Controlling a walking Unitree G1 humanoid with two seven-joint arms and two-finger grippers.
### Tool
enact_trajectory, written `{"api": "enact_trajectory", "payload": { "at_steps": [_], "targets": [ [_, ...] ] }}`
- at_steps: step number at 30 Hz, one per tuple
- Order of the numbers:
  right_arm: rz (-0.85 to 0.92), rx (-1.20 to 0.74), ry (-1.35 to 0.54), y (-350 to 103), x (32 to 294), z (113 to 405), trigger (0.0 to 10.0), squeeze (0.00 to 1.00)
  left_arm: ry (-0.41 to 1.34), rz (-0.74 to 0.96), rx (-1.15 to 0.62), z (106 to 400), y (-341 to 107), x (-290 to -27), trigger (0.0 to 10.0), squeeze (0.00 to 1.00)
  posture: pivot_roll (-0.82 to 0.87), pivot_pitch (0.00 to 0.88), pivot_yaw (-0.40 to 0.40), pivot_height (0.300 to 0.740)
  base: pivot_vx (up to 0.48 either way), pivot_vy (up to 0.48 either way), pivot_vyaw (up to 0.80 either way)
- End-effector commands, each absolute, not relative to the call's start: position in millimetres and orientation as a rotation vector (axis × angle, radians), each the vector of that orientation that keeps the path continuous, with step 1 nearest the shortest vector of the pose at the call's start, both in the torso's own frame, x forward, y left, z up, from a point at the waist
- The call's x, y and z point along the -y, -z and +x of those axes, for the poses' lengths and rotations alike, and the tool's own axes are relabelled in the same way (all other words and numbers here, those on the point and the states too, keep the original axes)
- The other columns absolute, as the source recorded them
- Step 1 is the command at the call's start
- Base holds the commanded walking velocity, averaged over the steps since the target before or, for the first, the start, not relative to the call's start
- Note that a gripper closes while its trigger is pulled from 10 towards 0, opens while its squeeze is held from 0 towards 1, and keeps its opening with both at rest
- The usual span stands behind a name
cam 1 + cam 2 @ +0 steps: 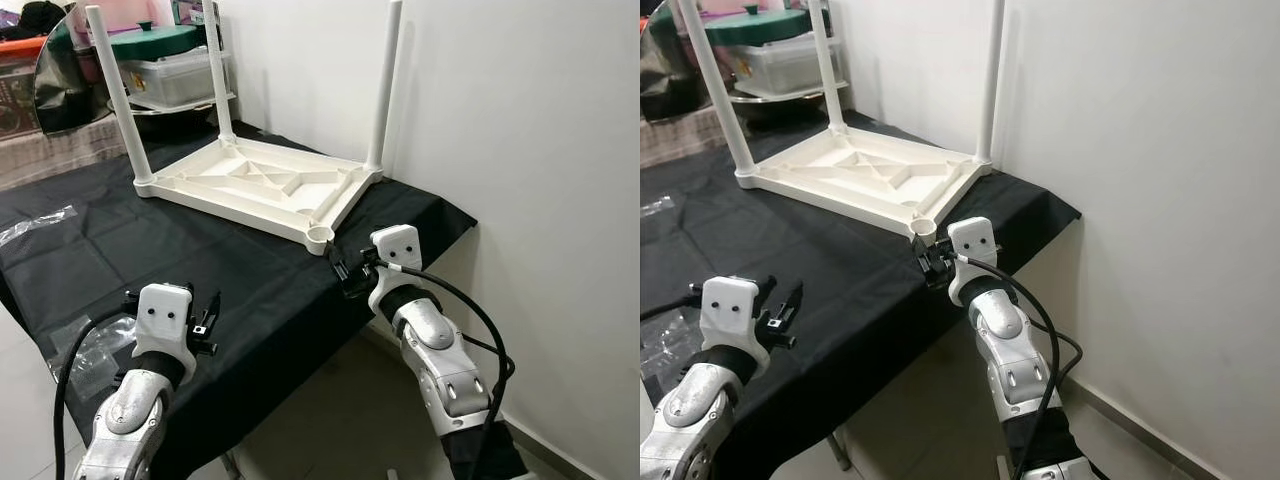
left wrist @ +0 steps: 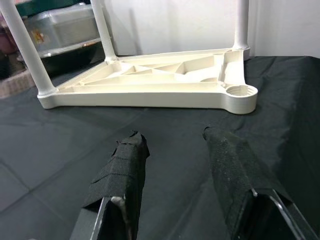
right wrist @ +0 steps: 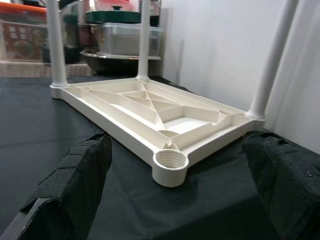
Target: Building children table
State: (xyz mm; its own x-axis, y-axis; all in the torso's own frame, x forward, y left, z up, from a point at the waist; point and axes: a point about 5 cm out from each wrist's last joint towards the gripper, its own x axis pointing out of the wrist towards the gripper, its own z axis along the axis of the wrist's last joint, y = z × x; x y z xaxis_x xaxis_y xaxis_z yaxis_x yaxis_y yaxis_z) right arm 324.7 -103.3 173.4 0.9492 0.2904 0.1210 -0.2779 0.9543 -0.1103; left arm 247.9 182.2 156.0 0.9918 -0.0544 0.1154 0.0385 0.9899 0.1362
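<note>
Three white legs [image 1: 382, 90] are fitted to the upturned white plastic tabletop [image 1: 262, 185] on the black-draped bench [image 1: 120, 250]; the empty threaded socket [image 3: 170, 162] is faced by the right gripper [image 3: 180, 185], spread wide, while the left gripper [image 2: 175, 170] is held apart.

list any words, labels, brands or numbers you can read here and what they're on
None can be read.
Box behind the black cloth: colourful print, too blurred to read.
Clear container: small label, too small to read.
White tabletop and both grippers: no text seen.
</note>
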Motion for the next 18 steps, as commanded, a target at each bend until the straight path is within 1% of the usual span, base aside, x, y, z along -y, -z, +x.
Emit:
{"api": "enact_trajectory", "payload": {
  "at_steps": [1, 6, 12, 13, 14, 18],
  "targets": [
    [-0.098, 0.119, -0.286, -171, 101, 327, 10.0, 0.00, 0.054, 0.165, 0.116, 246, -153, -183, 10.0, 0.00, -0.03, 0.000, -0.032, 0.730, 0.000, 0.000, 0.00],
    [-0.088, 0.113, -0.294, -172, 98, 328, 10.0, 0.00, 0.053, 0.187, 0.126, 245, -153, -183, 10.0, 0.00, -0.03, 0.000, -0.032, 0.715, 0.000, 0.000, 0.00],
    [-0.087, 0.121, -0.295, -173, 98, 328, 10.0, 0.00, 0.043, 0.220, 0.195, 244, -161, -184, 10.0, 0.00, -0.03, 0.000, -0.033, 0.695, 0.000, 0.000, 0.00],
    [-0.086, 0.133, -0.290, -174, 98, 328, 10.0, 0.00, 0.024, 0.261, 0.253, 243, -168, -185, 10.0, 0.00, -0.03, 0.000, -0.033, 0.690, 0.000, 0.000, 0.00],
    [-0.085, 0.168, -0.275, -179, 99, 328, 10.0, 0.00, -0.006, 0.335, 0.358, 240, -180, -186, 10.0, 0.00, -0.03, 0.000, -0.033, 0.680, 0.000, 0.000, 0.00],
    [-0.107, 0.205, -0.271, -183, 99, 328, 10.0, 0.00, -0.017, 0.339, 0.401, 239, -185, -186, 10.0, 0.00, -0.03, 0.000, -0.034, 0.665, 0.000, 0.000, 0.00]
  ]
}}
